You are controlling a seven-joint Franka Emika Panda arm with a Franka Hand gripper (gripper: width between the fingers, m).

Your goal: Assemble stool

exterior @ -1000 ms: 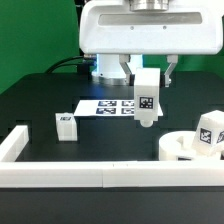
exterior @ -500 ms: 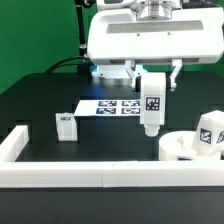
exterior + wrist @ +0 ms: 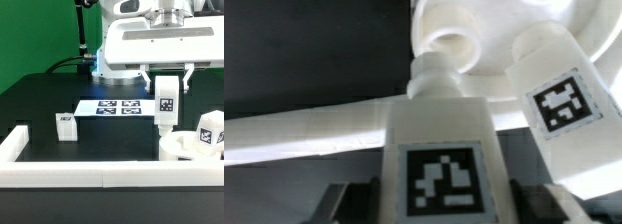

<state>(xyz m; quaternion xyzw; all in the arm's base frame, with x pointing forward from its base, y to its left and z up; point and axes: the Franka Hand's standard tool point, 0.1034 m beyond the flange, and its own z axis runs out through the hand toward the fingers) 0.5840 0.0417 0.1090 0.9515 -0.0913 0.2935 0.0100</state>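
My gripper [image 3: 166, 78] is shut on a white tagged stool leg [image 3: 166, 104] and holds it upright in the air, just to the exterior view's left of the round seat [image 3: 178, 148]. One leg [image 3: 211, 132] stands on the seat at the exterior view's right edge. A third leg [image 3: 66, 125] lies on the table at the exterior view's left. In the wrist view the held leg [image 3: 446, 150] points toward a round hole [image 3: 452, 42] in the seat, with the standing leg's tag [image 3: 562, 103] beside it.
The marker board [image 3: 115, 106] lies flat behind the held leg. White border rails run along the front [image 3: 100, 176] and the left corner [image 3: 15, 145] of the black table.
My gripper has moved toward the exterior view's right with the leg, and slightly down, coming closer to the seat.
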